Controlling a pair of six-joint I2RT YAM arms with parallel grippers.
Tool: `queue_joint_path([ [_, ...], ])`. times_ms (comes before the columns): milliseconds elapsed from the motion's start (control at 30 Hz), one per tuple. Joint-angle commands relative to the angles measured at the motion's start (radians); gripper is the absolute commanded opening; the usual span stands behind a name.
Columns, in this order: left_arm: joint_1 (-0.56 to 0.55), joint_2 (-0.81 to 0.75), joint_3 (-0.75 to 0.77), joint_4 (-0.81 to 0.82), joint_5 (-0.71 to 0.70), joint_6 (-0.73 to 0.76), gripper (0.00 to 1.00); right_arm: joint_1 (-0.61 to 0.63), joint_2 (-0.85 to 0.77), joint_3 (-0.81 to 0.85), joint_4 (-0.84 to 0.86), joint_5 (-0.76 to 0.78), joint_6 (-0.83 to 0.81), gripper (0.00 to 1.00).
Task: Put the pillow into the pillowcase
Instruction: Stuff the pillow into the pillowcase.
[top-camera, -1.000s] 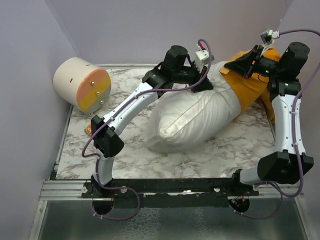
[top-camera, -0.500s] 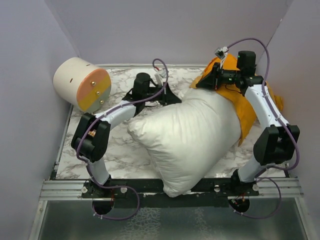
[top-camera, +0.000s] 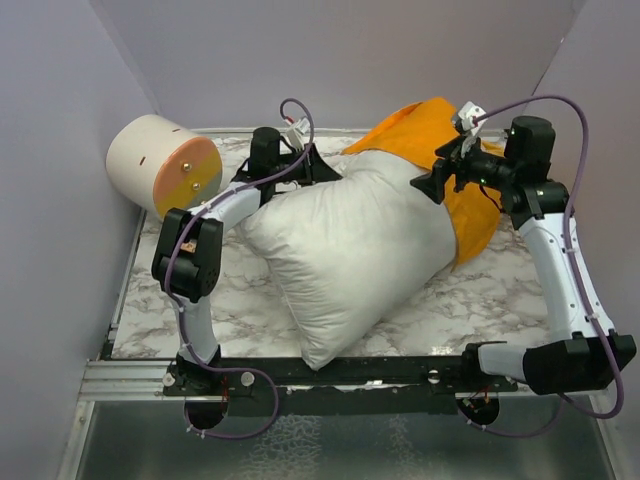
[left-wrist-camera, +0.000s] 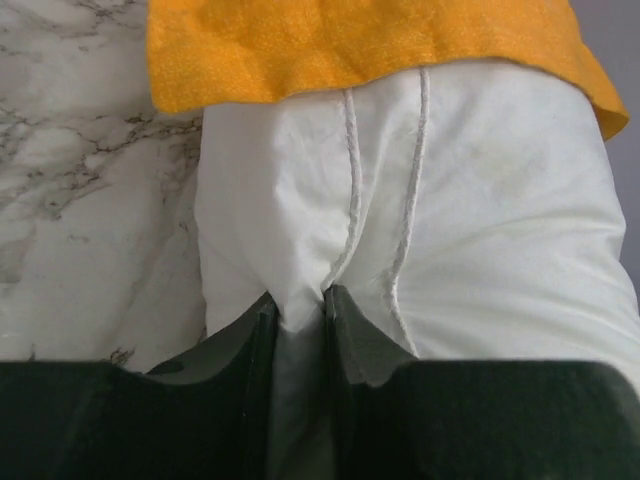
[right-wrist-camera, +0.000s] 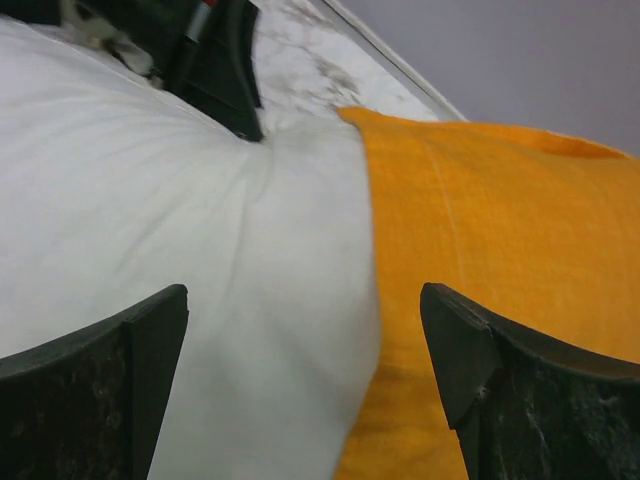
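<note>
The plump white pillow (top-camera: 345, 250) lies slantwise across the marble table (top-camera: 490, 290), its near corner over the front rail. The orange pillowcase (top-camera: 425, 130) covers the pillow's far right end, and its hem (left-wrist-camera: 350, 50) crosses the white fabric. My left gripper (top-camera: 332, 177) is shut on the pillow's far edge, with a fold of white cloth pinched between the jaws. My right gripper (top-camera: 432, 184) hangs open over the line where pillowcase (right-wrist-camera: 500, 220) meets pillow (right-wrist-camera: 150, 200), nothing between its fingers (right-wrist-camera: 165, 310).
A cream-and-orange cylinder (top-camera: 165, 168) lies at the back left corner. Grey walls close in the back and both sides. The black front rail (top-camera: 250, 372) runs along the table's near edge, under the pillow's corner.
My right gripper has opened and let the pillowcase go. The pillow shifted back and left with my left gripper, and the pillowcase now spreads wider over its far end.
</note>
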Motion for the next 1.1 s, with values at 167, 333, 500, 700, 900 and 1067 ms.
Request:
queue_joint_path([
  [167,0.081,-0.305,0.086,-0.217,-0.393,0.343,0.91,-0.004,0.019,-0.236,0.170,0.582,-0.056,1.00],
  [333,0.135,-0.556,-0.026,-0.264,-0.478,0.409,0.99,-0.004,0.011,-0.295,0.251,0.665,-0.054,1.00],
  [500,0.140,-0.774,-0.266,-0.254,-0.278,0.246,0.96,-0.004,0.026,-0.328,0.278,0.702,-0.055,0.97],
  [700,0.135,-1.050,-0.546,-0.382,-0.277,0.082,0.90,-0.004,0.034,-0.321,0.257,0.664,-0.067,0.71],
  [900,0.129,-1.286,-0.672,-0.547,-0.348,0.009,0.92,-0.004,0.041,-0.296,0.205,0.522,-0.066,0.33],
  [1067,0.065,-1.265,-0.712,-0.566,-0.405,-0.013,0.97,-0.004,0.037,-0.265,0.154,0.357,-0.072,0.12],
])
